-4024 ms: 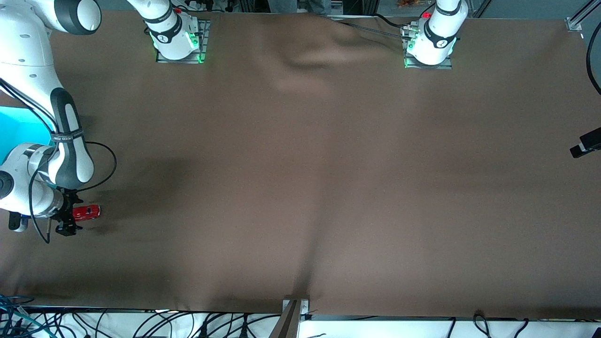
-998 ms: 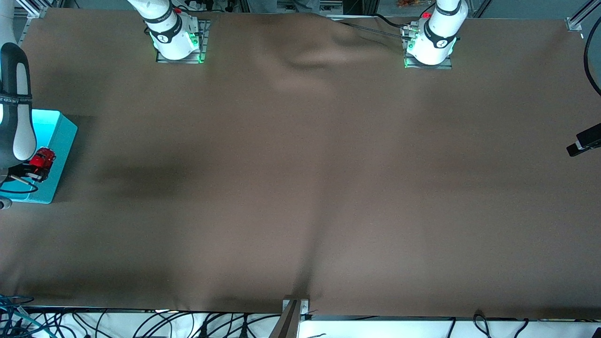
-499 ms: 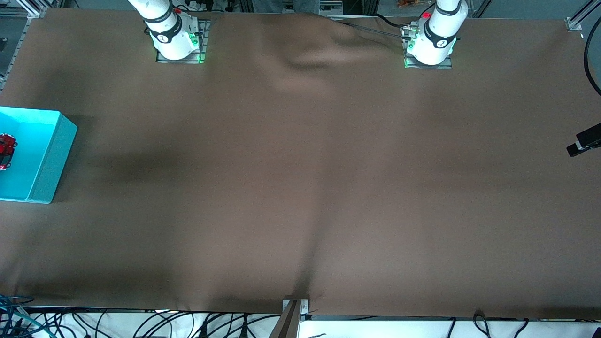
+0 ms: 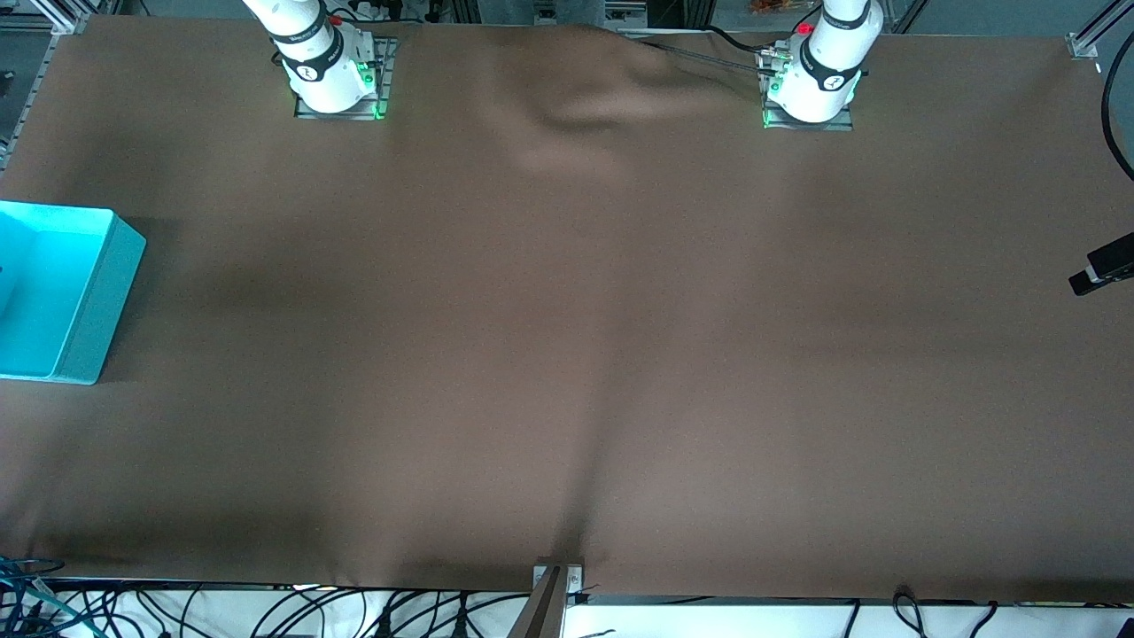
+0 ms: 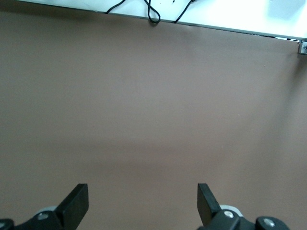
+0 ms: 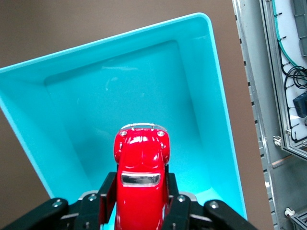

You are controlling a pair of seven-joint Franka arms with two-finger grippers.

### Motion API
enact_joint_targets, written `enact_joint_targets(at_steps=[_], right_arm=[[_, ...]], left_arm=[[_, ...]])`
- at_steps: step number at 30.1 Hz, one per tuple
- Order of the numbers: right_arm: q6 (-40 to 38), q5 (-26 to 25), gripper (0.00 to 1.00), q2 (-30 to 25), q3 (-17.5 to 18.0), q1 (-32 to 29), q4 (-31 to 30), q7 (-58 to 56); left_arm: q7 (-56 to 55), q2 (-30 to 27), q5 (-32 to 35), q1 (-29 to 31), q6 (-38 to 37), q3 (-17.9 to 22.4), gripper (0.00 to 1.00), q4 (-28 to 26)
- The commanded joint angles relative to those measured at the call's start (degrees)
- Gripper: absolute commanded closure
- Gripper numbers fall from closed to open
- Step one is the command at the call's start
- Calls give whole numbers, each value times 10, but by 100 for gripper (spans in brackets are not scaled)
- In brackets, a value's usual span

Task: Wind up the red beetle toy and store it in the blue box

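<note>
At the right arm's end of the table, partly cut off by the edge of the front view, stands the blue box (image 4: 62, 292), open side up on the brown table cloth (image 4: 567, 354). From my remote station I read the right wrist view as follows: the right gripper (image 6: 142, 203) hangs over the box interior with its two fingers (image 6: 106, 191) clamped on the flanks of the red beetle toy (image 6: 141, 167). The toy is held level above the box floor, its rounded nose pointing away from the wrist, one dark window showing on its top, and a strip of silvery trim at the nose. I see the turquoise walls (image 6: 211, 96) of the box around the toy on all visible sides; the toy is not touching them.

The left gripper (image 5: 143, 203) waits over bare cloth toward the left arm's end of the table, its fingers (image 5: 76, 203) spread wide apart with nothing between them. In the front view the two arm bases appear, along the table edge farthest from the camera; of the grippers, only the left one's fingertips are visible there, at the right edge.
</note>
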Motion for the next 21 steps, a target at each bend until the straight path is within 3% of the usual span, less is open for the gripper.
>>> enact_joint_targets(at_steps=[1, 5, 21], right_arm=[[40, 20, 100, 10, 3, -28, -28, -35], [56, 49, 100, 19, 3, -41, -36, -55], [155, 51, 100, 24, 3, -58, -122, -59]], left_arm=[[10, -5, -13, -2, -11, 2, 0, 4], [10, -5, -13, -1, -11, 0, 0, 4], [10, -5, -13, -1, -11, 0, 0, 4]])
